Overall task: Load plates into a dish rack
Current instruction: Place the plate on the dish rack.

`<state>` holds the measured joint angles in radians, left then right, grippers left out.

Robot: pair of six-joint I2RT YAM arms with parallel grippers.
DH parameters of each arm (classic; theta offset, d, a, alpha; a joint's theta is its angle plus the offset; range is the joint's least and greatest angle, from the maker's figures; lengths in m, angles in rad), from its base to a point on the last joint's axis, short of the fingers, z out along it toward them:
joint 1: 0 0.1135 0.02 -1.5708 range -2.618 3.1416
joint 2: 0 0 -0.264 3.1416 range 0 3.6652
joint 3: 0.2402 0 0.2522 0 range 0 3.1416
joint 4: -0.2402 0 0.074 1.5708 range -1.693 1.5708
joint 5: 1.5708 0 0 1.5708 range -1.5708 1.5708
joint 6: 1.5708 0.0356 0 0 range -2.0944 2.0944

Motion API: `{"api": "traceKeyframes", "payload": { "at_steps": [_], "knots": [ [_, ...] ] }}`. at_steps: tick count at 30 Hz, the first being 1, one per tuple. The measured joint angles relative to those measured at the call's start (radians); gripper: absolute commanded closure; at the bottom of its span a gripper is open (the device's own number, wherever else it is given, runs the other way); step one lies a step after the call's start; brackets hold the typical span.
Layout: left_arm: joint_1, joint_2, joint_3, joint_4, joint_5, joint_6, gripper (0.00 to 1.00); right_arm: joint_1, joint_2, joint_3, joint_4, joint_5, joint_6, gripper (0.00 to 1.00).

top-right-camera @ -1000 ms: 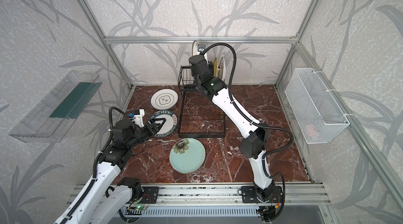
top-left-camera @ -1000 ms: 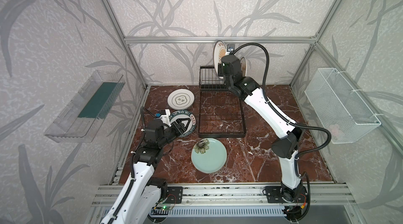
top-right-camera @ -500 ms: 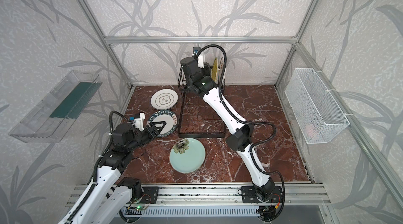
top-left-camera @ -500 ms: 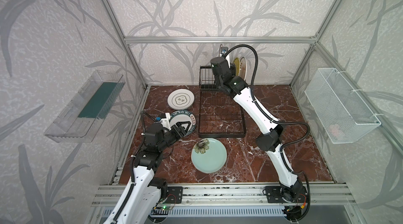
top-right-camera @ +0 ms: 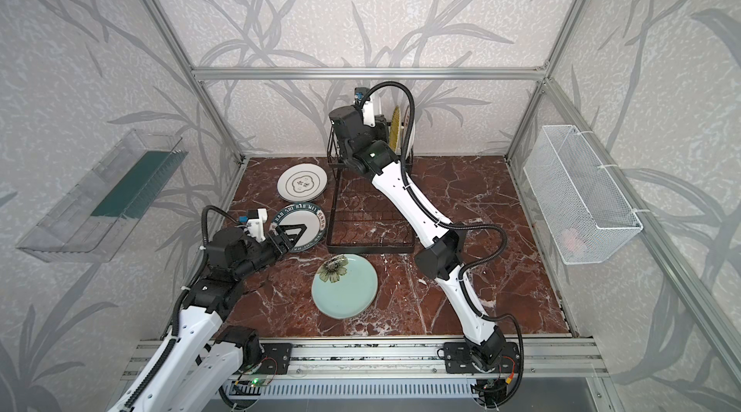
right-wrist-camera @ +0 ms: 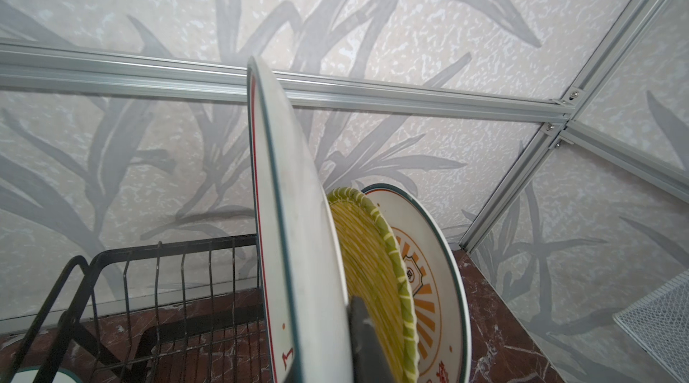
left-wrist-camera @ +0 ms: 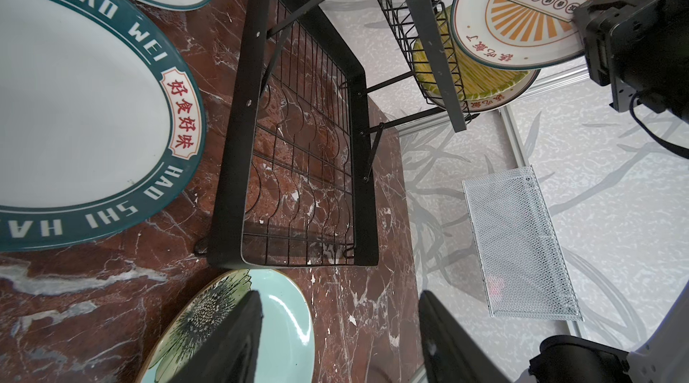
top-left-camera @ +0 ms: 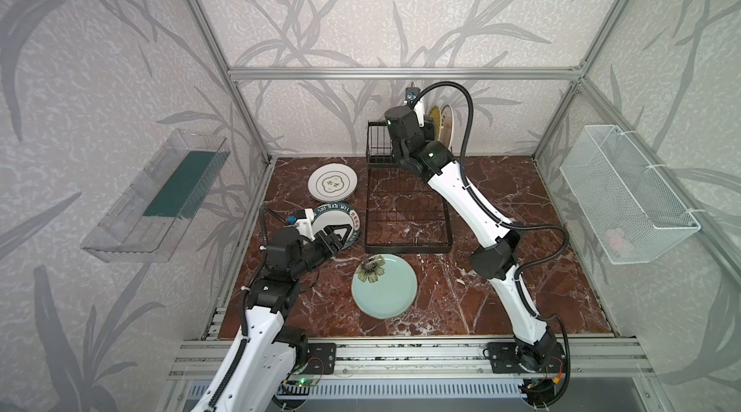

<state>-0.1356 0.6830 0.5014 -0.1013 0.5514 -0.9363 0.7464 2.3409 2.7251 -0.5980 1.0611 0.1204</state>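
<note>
right gripper (left-wrist-camera: 584, 21): fingers clamped on sunburst plate (right-wrist-camera: 294, 250), held upright.
sunburst plate: at far upright section of dish rack (top-left-camera: 407, 243), just left of yellow striped plate (right-wrist-camera: 369, 269) and second sunburst plate (right-wrist-camera: 428, 269).
left gripper (top-left-camera: 338, 234): fingers apart, empty, over lettered-rim plate (top-left-camera: 341, 211).
mint plate (top-left-camera: 389, 289): flat, near side.

surface: marble tabletop (top-left-camera: 501, 189) | on it: dish rack (top-left-camera: 405, 248) / emblem plate (top-left-camera: 333, 185) / lettered plate (top-left-camera: 341, 217) / mint plate (top-left-camera: 387, 289)

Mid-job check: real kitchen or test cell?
Probably a lab test cell, not a kitchen: an aluminium frame holds leaf-patterned wall panels, and the left arm and right arm stand on a rail fronting a marble-look tabletop.
</note>
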Motion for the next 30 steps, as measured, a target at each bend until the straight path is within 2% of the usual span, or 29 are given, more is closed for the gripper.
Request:
{"api": "traceKeyframes", "payload": {
  "at_steps": [30],
  "knots": [
    [0.000, -0.014, 0.000, 0.000, 0.001, -0.001, 0.35, 0.007, 0.052, -0.005, -0.088, 0.031, 0.096, 1.00]
  ]
}}
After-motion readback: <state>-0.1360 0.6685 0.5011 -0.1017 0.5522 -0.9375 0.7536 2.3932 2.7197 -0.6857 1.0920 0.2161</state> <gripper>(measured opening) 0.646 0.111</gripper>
